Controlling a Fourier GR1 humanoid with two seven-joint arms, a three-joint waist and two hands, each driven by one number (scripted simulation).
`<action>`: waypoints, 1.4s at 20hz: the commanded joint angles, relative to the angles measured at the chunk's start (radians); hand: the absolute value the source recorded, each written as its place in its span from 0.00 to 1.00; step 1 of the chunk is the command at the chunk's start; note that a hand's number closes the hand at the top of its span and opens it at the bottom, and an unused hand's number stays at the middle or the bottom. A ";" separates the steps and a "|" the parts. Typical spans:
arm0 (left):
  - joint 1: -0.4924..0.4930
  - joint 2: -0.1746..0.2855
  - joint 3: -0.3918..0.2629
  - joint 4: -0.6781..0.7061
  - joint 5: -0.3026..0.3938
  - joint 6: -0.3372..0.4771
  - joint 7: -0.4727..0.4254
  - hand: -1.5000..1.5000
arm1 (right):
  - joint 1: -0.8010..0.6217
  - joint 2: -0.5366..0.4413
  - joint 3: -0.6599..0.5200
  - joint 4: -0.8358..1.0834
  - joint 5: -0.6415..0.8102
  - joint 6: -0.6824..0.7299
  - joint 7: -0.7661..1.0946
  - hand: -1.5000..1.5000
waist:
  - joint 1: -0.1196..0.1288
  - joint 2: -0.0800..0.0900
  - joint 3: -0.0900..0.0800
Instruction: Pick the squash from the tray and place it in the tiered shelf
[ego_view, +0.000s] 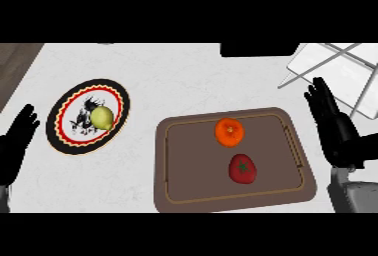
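Note:
A brown tray lies on the white counter at centre right. On its far part sits a round orange squash; a red tomato-like fruit lies nearer me. The white tiered shelf stands at the far right corner. My right hand is open, fingers straight and pointing away, just right of the tray's right rim and apart from the squash. My left hand rests open at the left edge, fingers up.
A round plate with a black, red and yellow rim lies left of the tray and carries a yellow-green fruit. A dark block sits at the counter's far edge. Wooden floor shows at the top left.

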 joint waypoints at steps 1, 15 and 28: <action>0.013 -0.047 -0.019 0.001 -0.016 0.022 0.018 0.50 | 0.031 0.045 0.021 -0.058 0.074 -0.099 0.002 1.00 | 0.000 0.013 -0.030; 0.046 -0.231 -0.119 -0.045 0.035 0.037 0.242 0.50 | 0.394 -0.037 -0.069 -0.287 0.328 -0.317 0.221 0.00 | -0.002 0.014 -0.030; 0.016 -0.211 -0.100 -0.080 0.042 0.006 0.299 0.50 | 0.244 -0.151 0.222 -0.715 0.520 -0.079 0.933 0.00 | 0.020 0.016 -0.033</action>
